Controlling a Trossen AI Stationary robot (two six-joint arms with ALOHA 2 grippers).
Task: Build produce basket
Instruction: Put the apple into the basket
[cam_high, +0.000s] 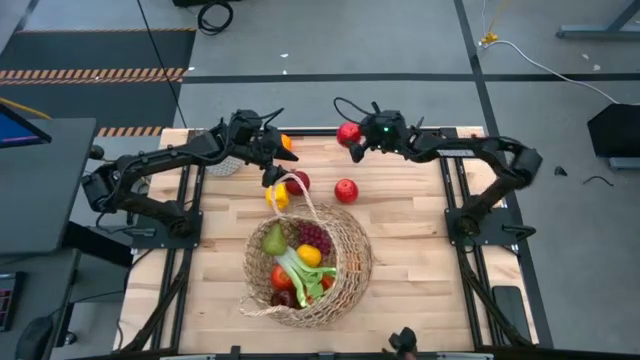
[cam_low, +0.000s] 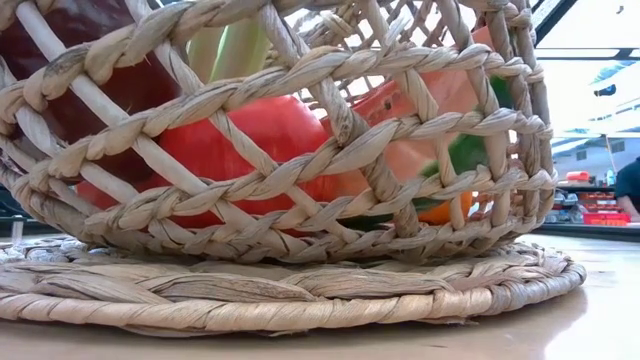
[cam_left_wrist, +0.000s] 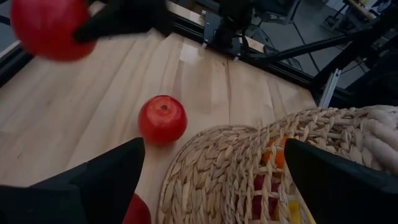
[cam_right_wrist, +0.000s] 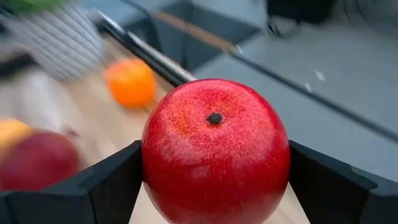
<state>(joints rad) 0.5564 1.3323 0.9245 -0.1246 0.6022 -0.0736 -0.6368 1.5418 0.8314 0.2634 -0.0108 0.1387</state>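
The tan wicker basket (cam_high: 350, 262) stands at the table's middle and holds a green pear, purple grapes, a leek, an orange and red fruit. In the low view its weave (cam_low: 300, 200) fills the picture. My right gripper (cam_high: 350, 136) is shut on a red apple (cam_right_wrist: 214, 152) above the table's far edge. My left gripper (cam_high: 274, 176) is open by the basket's loop handle (cam_high: 300, 195), over the far rim (cam_left_wrist: 249, 155). A second red apple (cam_high: 346, 190) rests on the table. A third apple (cam_high: 298, 182) and a yellow bell pepper (cam_high: 278, 196) lie by the handle. My right gripper pinches the red apple between its two fingers, one on each opposite side (cam_right_wrist: 152, 171). The fingers come roughly level from the table's right side. The apple is lifted clear of the table, and its dimpled end (cam_right_wrist: 214, 117) faces back toward the wrist.
A small white-potted plant (cam_high: 225, 160) and a loose orange (cam_high: 287, 142) stand at the far left, near my left arm. Bare wood lies right of the basket (cam_high: 410, 240) and left of it (cam_high: 215, 250).
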